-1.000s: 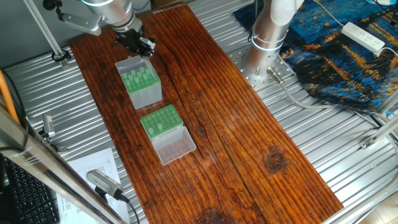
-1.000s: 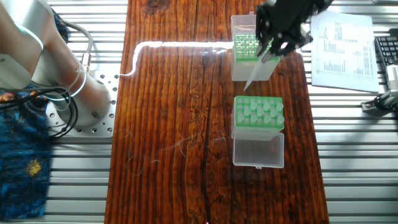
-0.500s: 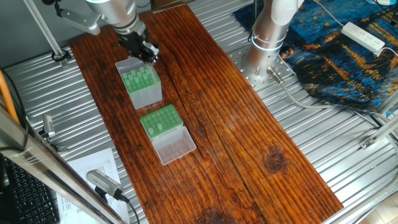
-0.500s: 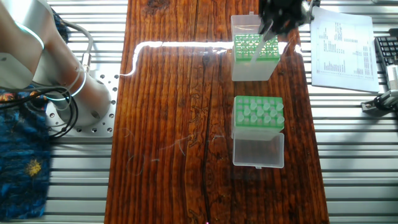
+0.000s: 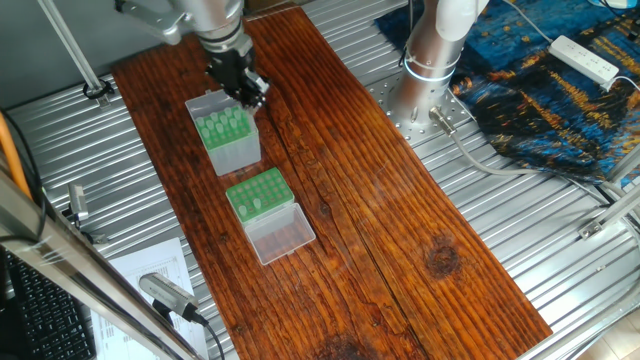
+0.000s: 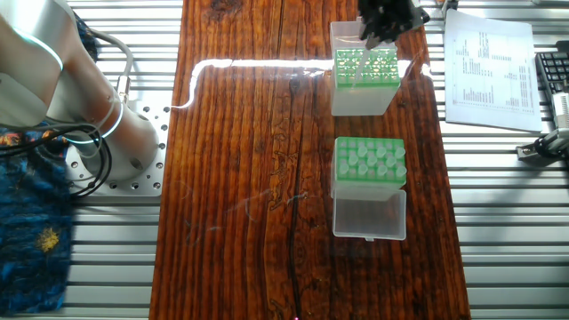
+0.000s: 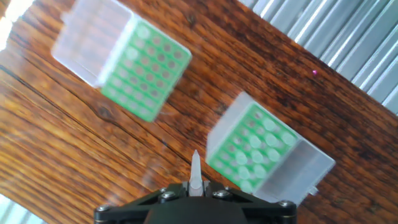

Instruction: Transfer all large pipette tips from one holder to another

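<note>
My gripper (image 7: 196, 186) is shut on one pale large pipette tip (image 7: 196, 168), which points down from between the jaws. The gripper (image 5: 246, 93) hangs above the far end of one holder (image 5: 228, 140), the grey-sided box with a green top plate, where several tips stand. In the hand view this holder (image 7: 252, 149) lies at the lower right, just right of the held tip. Another holder, a green-topped box just as tall, sits in front of it with its clear lid (image 5: 281, 233) folded open. The hand view puts that box (image 7: 146, 68) at the upper left.
Both boxes sit on a dark wooden board (image 5: 380, 200) laid on a ribbed metal table. The robot base (image 5: 430, 60) stands at the board's far right, with a blue cloth (image 5: 560, 90) beyond. A printed sheet (image 6: 489, 62) lies beside the board.
The gripper, still holding the tip, has shifted sideways along the fuller holder's far end toward the middle of the board. Both boxes are where they were.
</note>
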Controlling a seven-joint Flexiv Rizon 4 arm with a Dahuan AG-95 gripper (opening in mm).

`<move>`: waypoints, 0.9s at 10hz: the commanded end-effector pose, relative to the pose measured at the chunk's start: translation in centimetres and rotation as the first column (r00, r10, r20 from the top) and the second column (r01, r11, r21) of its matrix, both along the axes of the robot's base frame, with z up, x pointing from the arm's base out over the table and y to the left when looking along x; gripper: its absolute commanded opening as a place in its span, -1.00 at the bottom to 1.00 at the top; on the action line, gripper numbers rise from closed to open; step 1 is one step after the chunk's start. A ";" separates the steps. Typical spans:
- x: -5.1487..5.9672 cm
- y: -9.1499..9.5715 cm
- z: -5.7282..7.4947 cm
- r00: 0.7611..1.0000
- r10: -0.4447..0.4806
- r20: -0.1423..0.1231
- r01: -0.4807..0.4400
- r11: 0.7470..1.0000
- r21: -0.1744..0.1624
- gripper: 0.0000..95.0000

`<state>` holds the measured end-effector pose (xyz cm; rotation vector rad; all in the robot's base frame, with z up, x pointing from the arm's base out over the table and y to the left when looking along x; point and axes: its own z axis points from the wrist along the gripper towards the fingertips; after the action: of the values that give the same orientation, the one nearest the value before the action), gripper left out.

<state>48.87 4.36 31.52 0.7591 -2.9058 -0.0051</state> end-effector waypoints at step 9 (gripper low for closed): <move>0.0 -0.9 0.0 0.989 0.108 0.102 -0.107 0.994 -0.015 -1.00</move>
<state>48.99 3.55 31.56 0.9330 -2.9489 0.1616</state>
